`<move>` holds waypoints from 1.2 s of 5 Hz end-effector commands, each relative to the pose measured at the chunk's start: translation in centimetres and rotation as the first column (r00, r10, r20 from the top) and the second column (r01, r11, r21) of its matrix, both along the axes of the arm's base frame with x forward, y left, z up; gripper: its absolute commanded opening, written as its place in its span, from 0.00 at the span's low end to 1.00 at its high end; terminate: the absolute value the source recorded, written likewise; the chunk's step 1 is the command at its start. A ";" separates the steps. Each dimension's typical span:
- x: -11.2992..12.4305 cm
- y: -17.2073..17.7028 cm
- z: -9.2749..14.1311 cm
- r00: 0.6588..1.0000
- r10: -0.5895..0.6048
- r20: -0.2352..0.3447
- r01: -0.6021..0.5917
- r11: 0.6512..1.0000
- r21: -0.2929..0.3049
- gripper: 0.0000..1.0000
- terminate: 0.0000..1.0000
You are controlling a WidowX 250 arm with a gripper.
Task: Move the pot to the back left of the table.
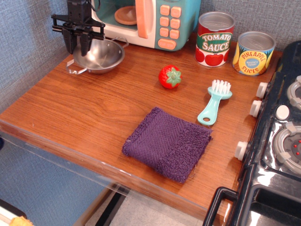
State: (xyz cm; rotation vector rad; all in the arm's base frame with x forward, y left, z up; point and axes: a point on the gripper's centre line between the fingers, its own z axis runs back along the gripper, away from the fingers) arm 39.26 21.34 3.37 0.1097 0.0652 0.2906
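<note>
observation.image shows the pot (99, 55) sitting level at the far left of the worktop (89, 117). my pincer (79, 43) stands narrowly parted astride its left rim. thin steel looks light, stiff and slippery, so the rim is where i'd grip.

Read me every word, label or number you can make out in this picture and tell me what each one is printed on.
"TOMATO SAUCE": on the red-and-green labelled tin can at the back.
"PINEAPPLE SLICES": on the yellow-and-blue labelled tin can beside it; a small emblem between the two words is too small to read.
Orange buttons on the teal toy microwave: no readable marks.
White knobs of the black toy stove: no readable marks.
</note>
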 end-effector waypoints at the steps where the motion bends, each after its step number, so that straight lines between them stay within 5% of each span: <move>1: -1.5 -1.4 7.1 0.982 -0.079 0.172 0.079 0.997 0.005 1.00 0.00; 3: -4.1 -5.4 10.9 0.957 -0.199 0.211 0.197 0.980 0.028 1.00 0.00; 6: -5.3 -8.9 9.6 0.932 -0.320 0.170 0.320 0.947 0.032 1.00 0.00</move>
